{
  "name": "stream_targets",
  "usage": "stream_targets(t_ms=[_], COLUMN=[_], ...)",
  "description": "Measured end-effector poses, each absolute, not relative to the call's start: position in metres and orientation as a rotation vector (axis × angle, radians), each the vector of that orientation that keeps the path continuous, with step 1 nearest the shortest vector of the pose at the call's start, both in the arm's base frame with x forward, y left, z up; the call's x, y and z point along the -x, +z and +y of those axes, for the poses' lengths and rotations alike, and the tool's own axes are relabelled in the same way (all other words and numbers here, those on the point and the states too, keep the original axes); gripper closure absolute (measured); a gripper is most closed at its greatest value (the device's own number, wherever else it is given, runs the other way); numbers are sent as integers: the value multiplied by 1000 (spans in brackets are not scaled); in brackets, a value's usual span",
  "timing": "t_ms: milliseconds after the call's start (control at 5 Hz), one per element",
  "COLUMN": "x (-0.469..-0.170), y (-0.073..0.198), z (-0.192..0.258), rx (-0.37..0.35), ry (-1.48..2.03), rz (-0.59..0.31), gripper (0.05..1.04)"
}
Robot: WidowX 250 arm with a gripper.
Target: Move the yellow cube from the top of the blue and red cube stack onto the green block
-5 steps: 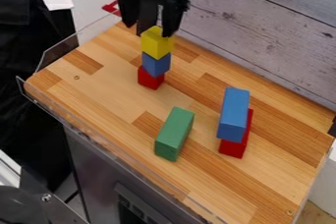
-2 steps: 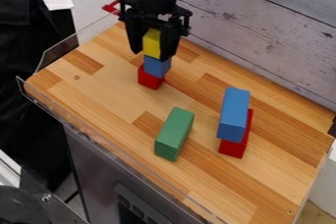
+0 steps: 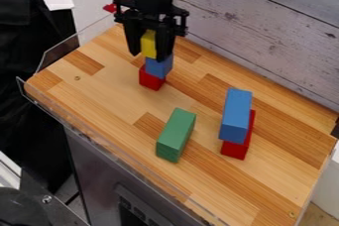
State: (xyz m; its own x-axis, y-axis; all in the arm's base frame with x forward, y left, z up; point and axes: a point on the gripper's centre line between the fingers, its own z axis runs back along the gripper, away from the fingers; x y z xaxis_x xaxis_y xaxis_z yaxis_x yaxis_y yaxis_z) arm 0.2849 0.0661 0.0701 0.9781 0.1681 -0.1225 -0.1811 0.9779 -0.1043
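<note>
Now the end effector (image 3: 147,55) is at the upper left part of the table (image 3: 99,96), pointing down, and it is clenched on the yellow block (image 3: 149,44), one finger on each side. The yellow block is at the top of a narrow stack: just below it is the blue block (image 3: 159,65), and this one rests on the small red block (image 3: 151,78), which stands on the table. The yellow block seems a little to the left of the blue block, not exactly over it. Whether these two are touching, I cannot tell, because the fingers cover a part.

For handling the yellow block well, in my judgement, the grip should be firm but not hard, with the block kept upright. If the block is still in contact, a sideways pull can drag the blue block and make the stack fall; so any lift should go straight up, and any lowering should be slow and well centred. The opening of the fingers also needs to be equal on both sides, and their tips should not push the blue block.

Nearer to the camera, the green block (image 3: 176,135) lies alone, and to its right the long blue block (image 3: 236,116) lies on the other red block (image 3: 238,148). Both are well apart from the stack.
</note>
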Motion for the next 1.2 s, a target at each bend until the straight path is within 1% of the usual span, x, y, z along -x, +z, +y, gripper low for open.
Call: stream_targets(t_ms=[200, 400, 600, 800, 1000, 1200], x=[-281, -278, -276, -261, -246, -223], y=[75, 94, 111, 105, 87, 66], z=[67, 60, 35, 15, 4, -5], rx=[103, 57, 45, 104, 161, 203], ry=[185, 170, 125, 124, 143, 188], rz=[125, 104, 78, 64, 93, 156], gripper=[499, 499, 499, 499, 499, 499])
